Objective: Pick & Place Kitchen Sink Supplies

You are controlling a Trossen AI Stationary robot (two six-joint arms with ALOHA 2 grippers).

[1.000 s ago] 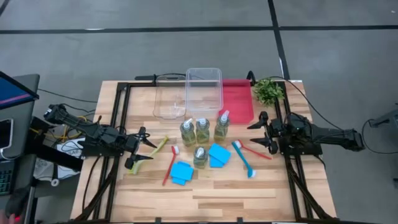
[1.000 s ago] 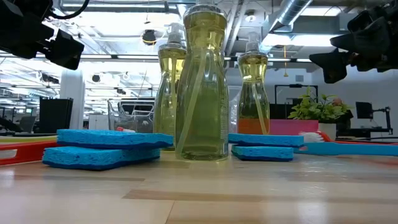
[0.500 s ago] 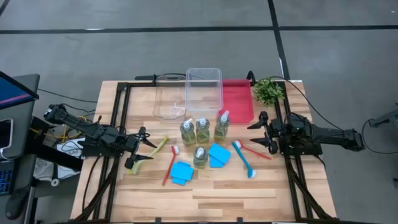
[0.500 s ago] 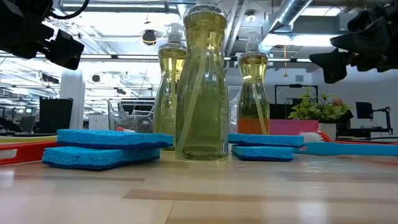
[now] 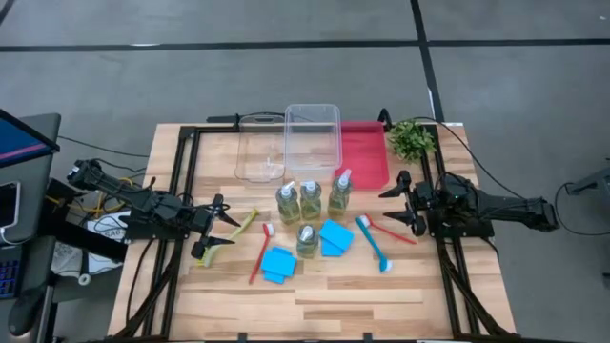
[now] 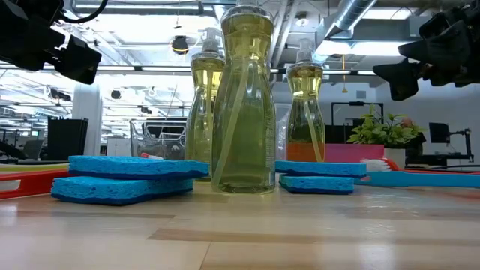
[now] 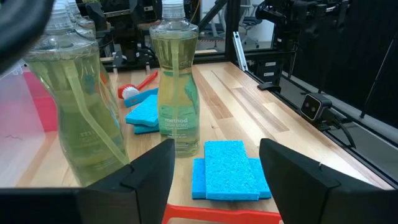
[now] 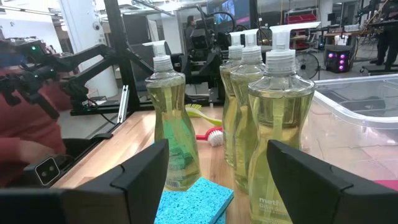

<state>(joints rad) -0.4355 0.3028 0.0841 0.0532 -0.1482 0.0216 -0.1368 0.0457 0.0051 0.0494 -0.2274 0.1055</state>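
We saw the left gripper (image 5: 229, 229) at the left side of the table (image 5: 381, 305), with its jaws open and empty, just beside the yellow-green brush (image 5: 221, 238). The right gripper (image 5: 400, 202) waited at the right side, also with jaws apart and nothing between them, near the red brush handle (image 5: 393, 232) and the blue brush (image 5: 374, 245).

Four bottles stood in the middle: three in a row (image 5: 312, 198) in front of the clear bins (image 5: 313, 133) and the red bin (image 5: 364, 152), and one bottle (image 5: 306, 240) more forward, between two piles of blue sponges (image 5: 277, 264) (image 5: 335, 237). Another red brush (image 5: 260, 252) lay left of the sponges.

In the low view the front bottle (image 6: 243, 97) covered much of the row, so we could count only two bottles behind it. The brushes there appeared only as thin strips at the edges. The plant (image 5: 412, 139) stood at the far right corner. In the right wrist view a person's sleeve (image 8: 31, 124) was partly cut off.
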